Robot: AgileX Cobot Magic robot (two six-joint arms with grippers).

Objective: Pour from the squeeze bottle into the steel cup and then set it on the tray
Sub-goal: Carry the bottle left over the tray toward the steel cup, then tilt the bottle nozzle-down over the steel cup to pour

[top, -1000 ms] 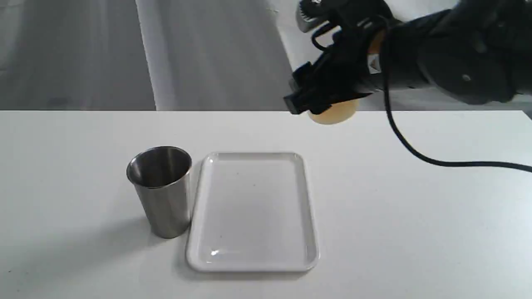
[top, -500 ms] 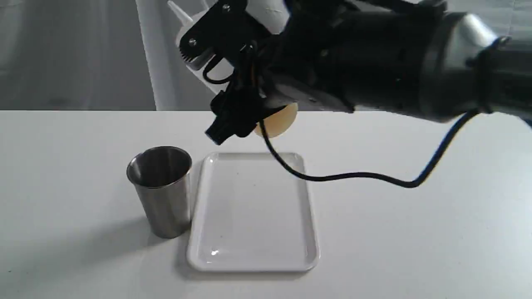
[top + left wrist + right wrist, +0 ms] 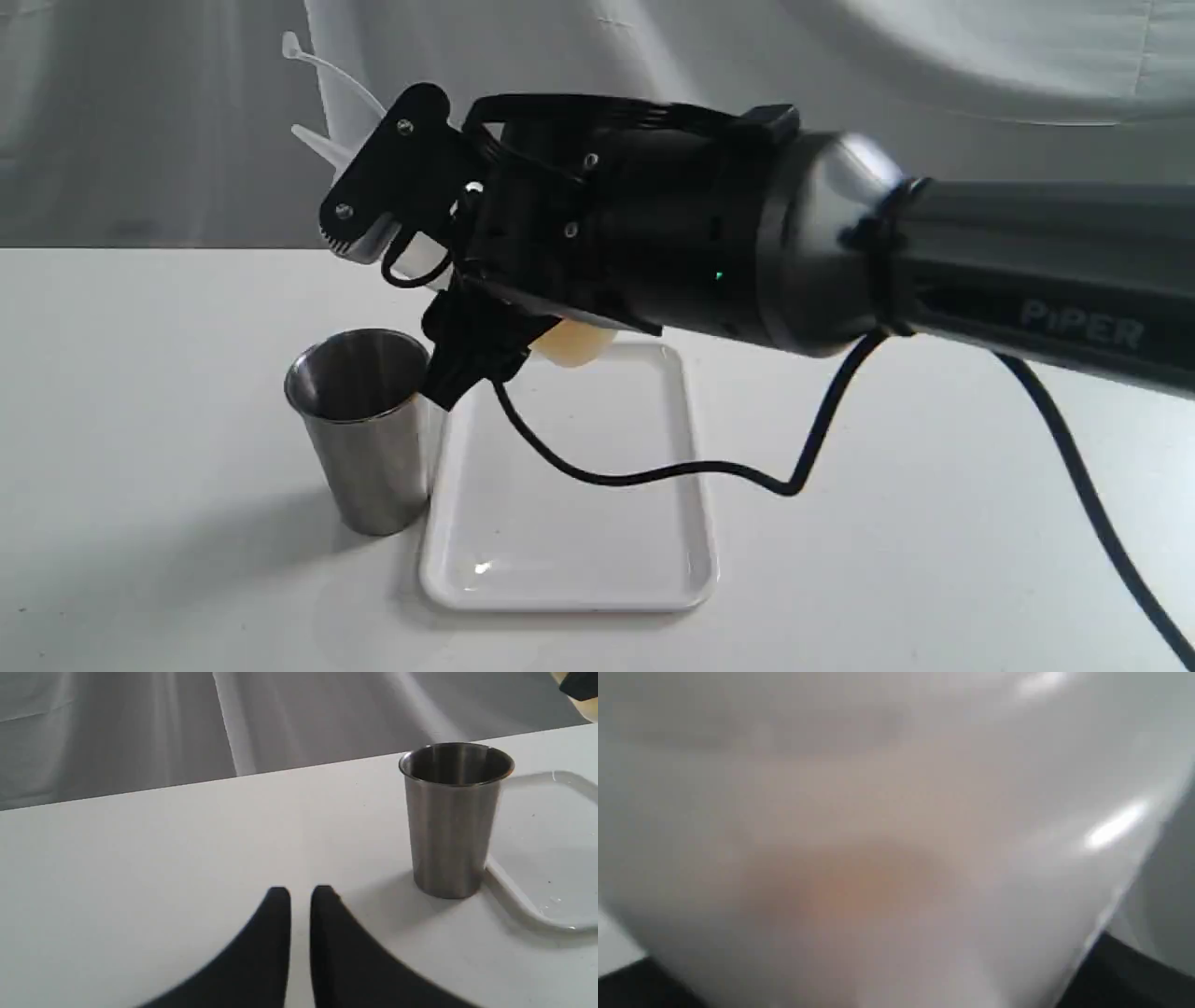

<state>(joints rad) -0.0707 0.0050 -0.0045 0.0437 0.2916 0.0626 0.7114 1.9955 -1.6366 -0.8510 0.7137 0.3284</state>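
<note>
My right gripper (image 3: 413,280) is shut on the squeeze bottle (image 3: 571,343) and holds it in the air, tilted. Its cone nozzle (image 3: 313,142) and cap strap point up and to the left, above and behind the steel cup (image 3: 362,434). The amber base hangs over the far end of the white tray (image 3: 569,541). The bottle (image 3: 878,835) fills the right wrist view as a blur. The cup (image 3: 452,821) stands upright on the table, touching the tray's (image 3: 549,868) left rim. My left gripper (image 3: 301,896) is held up above the table, shut and holding nothing, short of the cup.
A black cable (image 3: 653,471) droops from the right arm (image 3: 840,252) across the tray's middle. The arm spans the right half of the exterior view. Grey cloth hangs behind the white table (image 3: 934,523).
The right arm has swung left from the far right with the bottle, dropping lower. The nozzle now sits over the cup's side rather than behind the tray.
</note>
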